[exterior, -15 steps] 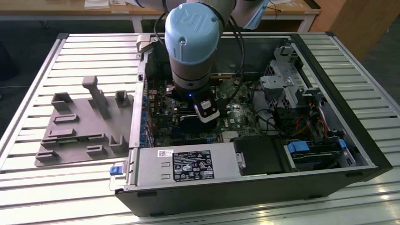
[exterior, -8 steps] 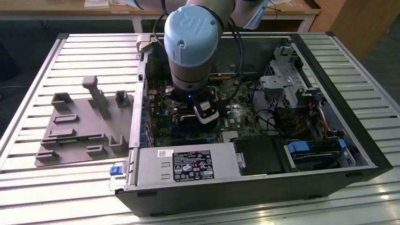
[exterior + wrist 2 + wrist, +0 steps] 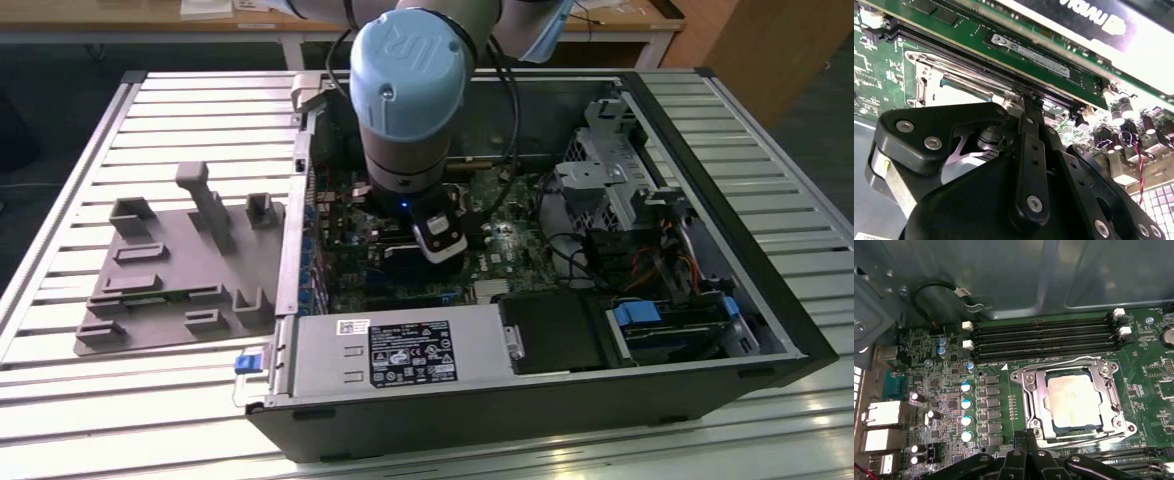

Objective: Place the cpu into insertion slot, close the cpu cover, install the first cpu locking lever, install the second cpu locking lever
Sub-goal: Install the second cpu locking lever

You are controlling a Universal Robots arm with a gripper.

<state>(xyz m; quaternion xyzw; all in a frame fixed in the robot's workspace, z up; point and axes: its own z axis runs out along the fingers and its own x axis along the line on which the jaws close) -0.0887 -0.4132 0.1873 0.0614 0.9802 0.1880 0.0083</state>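
Note:
In the first wrist view the cpu (image 3: 1074, 400) lies flat in the insertion slot (image 3: 1060, 432) on the green board, its dull silver top showing through the window of the cpu cover (image 3: 1033, 402), which lies down over it. A wire locking lever (image 3: 1054, 364) runs along the cover's side by the memory slots; another lever (image 3: 1118, 399) runs along the opposite side. My gripper (image 3: 1027, 434) stands at the socket's edge with its fingers pressed together. In the second wrist view the gripper (image 3: 1026, 102) tips meet beside the cover (image 3: 929, 82). In the exterior view the gripper (image 3: 441, 242) is deep inside the case.
The open computer case (image 3: 694, 130) lies on a slatted metal table. Memory slots (image 3: 1044, 337) and capacitors (image 3: 967, 405) border the socket. A power supply (image 3: 400, 350) and drive bays (image 3: 667, 320) fill the near side. A grey fixture (image 3: 174, 270) sits at the exterior view's left.

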